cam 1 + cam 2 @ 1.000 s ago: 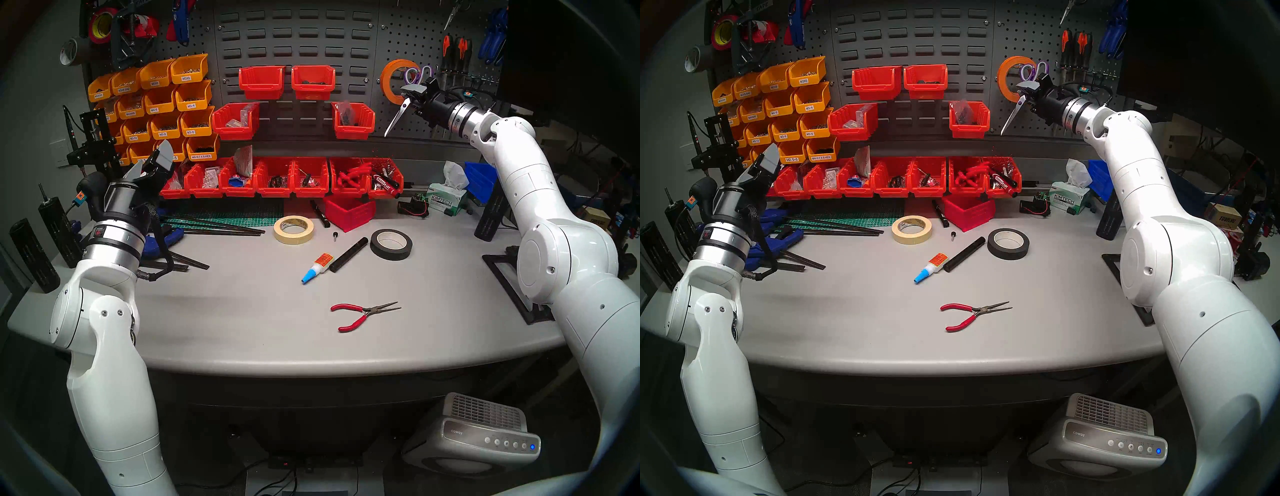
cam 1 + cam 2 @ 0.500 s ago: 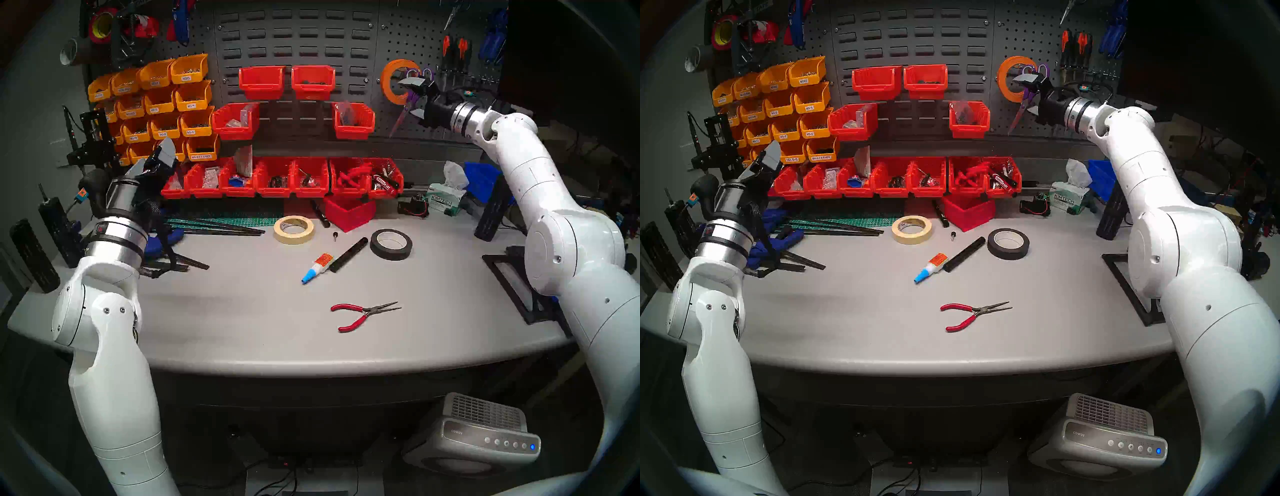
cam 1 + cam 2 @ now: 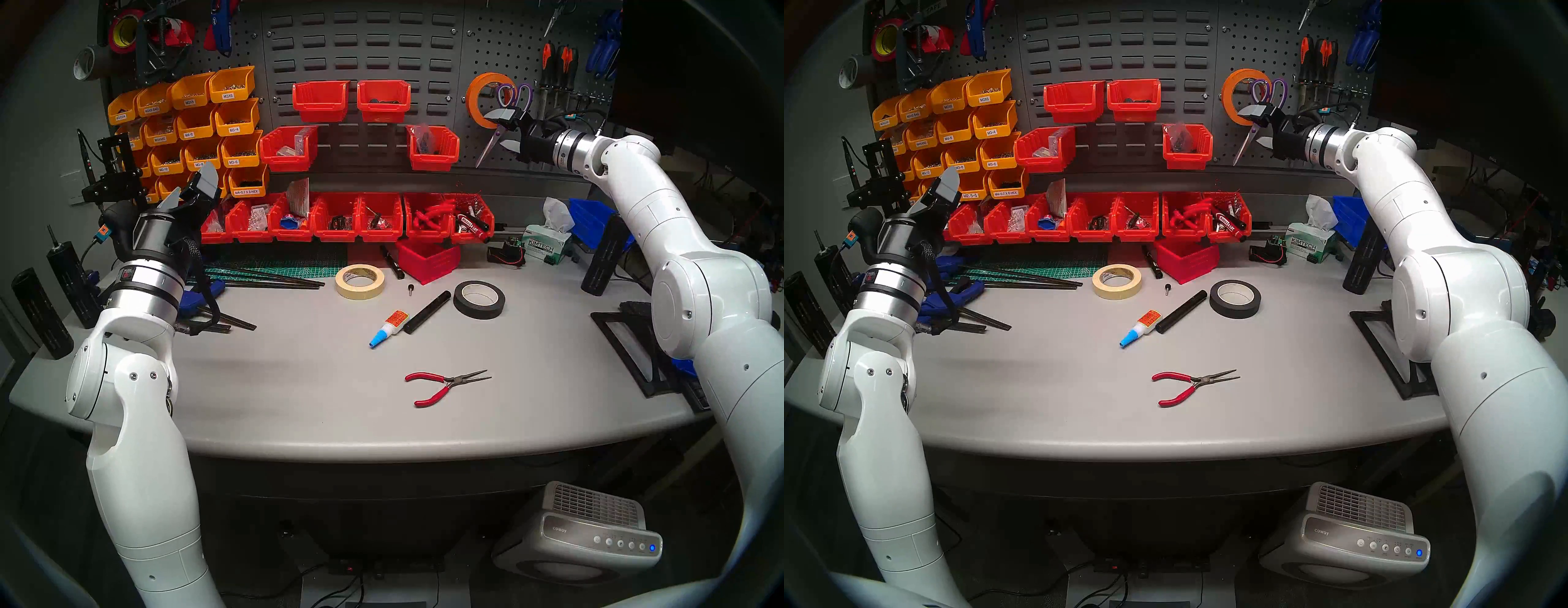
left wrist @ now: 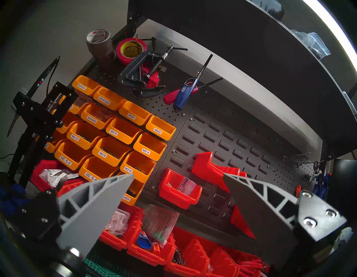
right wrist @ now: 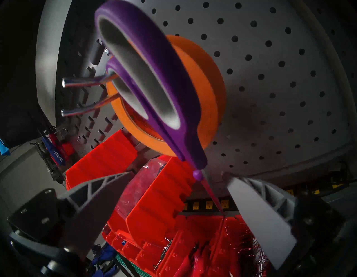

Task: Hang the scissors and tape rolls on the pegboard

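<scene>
Backing the right pincer (image 3: 505,129) straight away from the pegboard (image 3: 500,51) looks like the step in hand: its jaws stand wide on either side of the scissors (image 5: 154,92), gripping nothing. The scissors hang by a purple loop handle over the double-prong metal hook (image 5: 85,81), blades pointing down, just in front of the orange tape roll (image 3: 481,99), which sits on the same hook. To do it well, I would keep the jaws spread and pull back level along the line the pincer points, so neither finger clips the blade (image 3: 488,146) between them and swings the scissors off. Lowering the arm can wait until the fingertips are past the blade tip.

The left pincer (image 3: 193,191) is also wide and empty, held above the left end of the counter (image 3: 297,403).

Counted: one pair of scissors, hung; one orange roll, hung; one cream masking-tape roll (image 3: 360,282) lying flat on the counter, not yet hung. Near it lie one black tape roll (image 3: 479,299), one glue bottle (image 3: 388,327) and one pair of red-handled pliers (image 3: 445,386).
</scene>
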Controlling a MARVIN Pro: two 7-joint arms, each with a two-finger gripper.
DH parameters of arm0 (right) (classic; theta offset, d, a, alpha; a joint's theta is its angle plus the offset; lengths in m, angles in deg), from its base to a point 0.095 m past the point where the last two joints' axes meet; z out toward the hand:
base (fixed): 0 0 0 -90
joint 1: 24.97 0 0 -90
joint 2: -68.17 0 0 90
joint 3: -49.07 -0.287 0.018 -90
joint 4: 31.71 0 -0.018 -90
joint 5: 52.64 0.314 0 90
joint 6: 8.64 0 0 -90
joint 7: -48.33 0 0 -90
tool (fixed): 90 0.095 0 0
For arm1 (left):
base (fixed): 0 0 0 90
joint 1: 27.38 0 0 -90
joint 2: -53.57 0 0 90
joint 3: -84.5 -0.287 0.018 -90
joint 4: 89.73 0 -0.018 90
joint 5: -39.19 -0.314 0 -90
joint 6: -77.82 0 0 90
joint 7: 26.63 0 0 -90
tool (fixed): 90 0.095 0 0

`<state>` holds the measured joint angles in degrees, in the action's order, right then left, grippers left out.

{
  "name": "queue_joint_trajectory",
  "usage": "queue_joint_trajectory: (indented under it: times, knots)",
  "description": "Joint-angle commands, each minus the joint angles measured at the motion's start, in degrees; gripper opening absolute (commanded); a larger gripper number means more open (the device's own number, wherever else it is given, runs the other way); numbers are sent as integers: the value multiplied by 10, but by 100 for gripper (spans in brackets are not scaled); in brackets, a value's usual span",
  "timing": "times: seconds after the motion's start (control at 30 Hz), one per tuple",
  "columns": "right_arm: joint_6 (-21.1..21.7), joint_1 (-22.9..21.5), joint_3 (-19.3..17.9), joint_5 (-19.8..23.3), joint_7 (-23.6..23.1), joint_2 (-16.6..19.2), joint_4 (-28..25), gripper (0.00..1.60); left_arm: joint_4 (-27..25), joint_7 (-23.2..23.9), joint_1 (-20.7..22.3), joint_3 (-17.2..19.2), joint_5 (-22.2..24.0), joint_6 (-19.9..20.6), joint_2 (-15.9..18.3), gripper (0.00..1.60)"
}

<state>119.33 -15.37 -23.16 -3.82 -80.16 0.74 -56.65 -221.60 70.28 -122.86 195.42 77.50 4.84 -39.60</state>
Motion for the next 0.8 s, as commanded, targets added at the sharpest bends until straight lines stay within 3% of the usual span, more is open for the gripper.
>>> queue_joint_trajectory:
  times: [0.0, 0.17, 0.33, 0.6, 0.77]
  knots:
    - [-43, -33, 19, -27, -23, 18, -24, 160, -17, 1, 16, 1, 3, -6, 2, 160]
    - [-65, -26, 23, -36, -39, 27, -37, 160, -16, 1, 15, 2, 4, -7, 2, 160]
    - [-93, -2, 36, -51, -76, 47, -84, 160, -17, 1, 15, 2, 5, -6, 3, 160]
    - [-116, 16, 89, -105, -117, 73, -129, 160, -15, 3, 14, 2, 7, -6, 4, 160]
    - [-120, 36, 99, -123, -116, 100, -166, 160, -16, 4, 14, 0, 10, -5, 5, 160]
